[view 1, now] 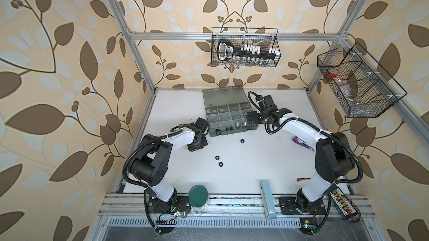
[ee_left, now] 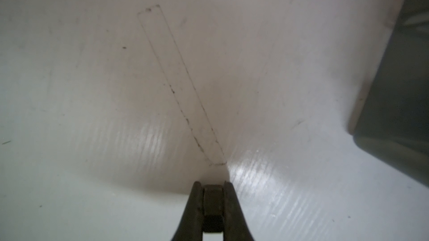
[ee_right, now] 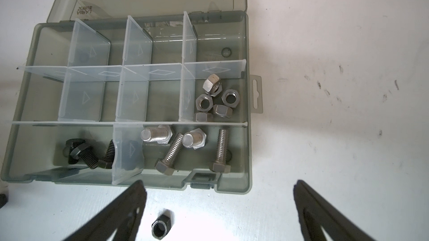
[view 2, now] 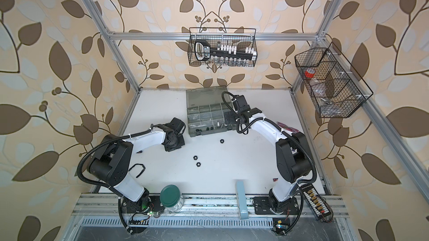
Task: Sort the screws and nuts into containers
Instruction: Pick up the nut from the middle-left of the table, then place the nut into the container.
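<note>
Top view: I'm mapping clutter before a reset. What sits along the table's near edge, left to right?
Left arm's base → green-lidded jar → pale blue box → right arm's base → black connector strip.

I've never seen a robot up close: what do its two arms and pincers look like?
The left arm and right arm each have glossy white shells between bulky black joints. A ribbed black cable hose loops along each, held by white zip ties. The left gripper and right gripper end in two thin, tapering dark fingers.
</note>
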You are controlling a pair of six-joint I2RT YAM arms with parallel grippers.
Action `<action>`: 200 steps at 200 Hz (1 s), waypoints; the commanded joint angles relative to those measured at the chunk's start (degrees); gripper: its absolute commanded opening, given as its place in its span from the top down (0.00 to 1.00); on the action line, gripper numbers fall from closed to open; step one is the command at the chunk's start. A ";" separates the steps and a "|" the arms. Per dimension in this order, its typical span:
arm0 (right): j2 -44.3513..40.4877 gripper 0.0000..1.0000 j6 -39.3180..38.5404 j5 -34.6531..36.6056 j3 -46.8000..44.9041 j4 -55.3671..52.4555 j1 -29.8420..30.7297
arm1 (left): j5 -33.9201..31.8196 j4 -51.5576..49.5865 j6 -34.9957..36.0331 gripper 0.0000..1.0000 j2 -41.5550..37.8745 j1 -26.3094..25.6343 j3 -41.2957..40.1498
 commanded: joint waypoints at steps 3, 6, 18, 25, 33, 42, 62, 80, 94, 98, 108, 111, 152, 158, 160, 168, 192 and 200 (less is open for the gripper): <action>-2.15 0.00 0.98 0.05 -2.18 -0.22 0.55 | -0.46 -1.58 0.26 1.00 0.51 0.62 1.11; -2.29 0.01 1.05 0.13 -2.38 -0.18 0.61 | -0.56 -1.83 0.28 1.00 0.42 0.62 1.35; -3.08 0.00 1.17 0.86 -3.41 -0.05 1.09 | -1.03 -1.96 0.67 1.00 -0.61 0.62 1.92; -3.67 0.00 1.25 1.64 -4.15 0.09 1.52 | -1.25 -1.97 0.81 1.00 -1.68 0.61 2.21; -4.40 0.00 1.29 2.66 -5.12 0.21 2.18 | -1.51 -2.09 1.14 1.00 -3.04 0.62 2.61; -5.22 0.00 1.47 3.89 -6.18 0.22 2.94 | -1.91 -2.59 1.53 1.00 -4.42 0.62 3.54; -6.64 0.01 2.32 5.35 -8.41 0.23 4.60 | -2.11 -3.71 2.86 1.00 -6.65 0.62 6.88; -7.80 0.00 3.51 6.19 -10.33 0.22 6.23 | -1.86 -4.08 3.94 1.00 -7.16 0.62 9.81; -8.79 0.00 4.73 6.86 -11.73 0.13 7.72 | -1.47 -3.66 4.65 1.00 -6.47 0.57 12.33; -9.04 0.00 5.03 6.96 -12.17 0.13 8.10 | -1.33 -3.49 4.84 1.00 -6.19 0.61 13.01; -9.61 0.01 5.93 7.13 -12.93 0.23 9.21 | -1.10 -3.16 5.29 1.00 -5.00 0.62 15.12; -9.78 0.00 6.21 7.18 -13.21 0.26 9.49 | -0.96 -3.11 5.41 1.00 -4.53 0.62 15.78; -10.87 0.01 9.35 7.12 -15.47 0.70 12.78 | 2.05 -2.05 7.10 1.00 3.02 0.62 25.01; -10.80 0.01 9.70 7.23 -15.73 0.66 13.00 | 2.41 -2.20 7.27 1.00 4.54 0.62 26.51; -10.79 0.01 9.81 7.26 -15.77 0.66 13.10 | 2.59 -2.29 7.35 1.00 4.95 0.62 27.00; -10.73 0.01 10.31 7.27 -16.08 0.57 13.35 | 3.13 -2.68 7.65 1.00 6.89 0.61 28.83; -10.61 0.03 11.19 6.80 -16.53 0.31 13.45 | 4.87 -3.28 8.01 1.00 11.70 0.59 32.92; -10.70 0.03 11.29 6.59 -16.57 0.31 13.44 | 5.31 -3.19 8.13 1.00 12.96 0.62 33.83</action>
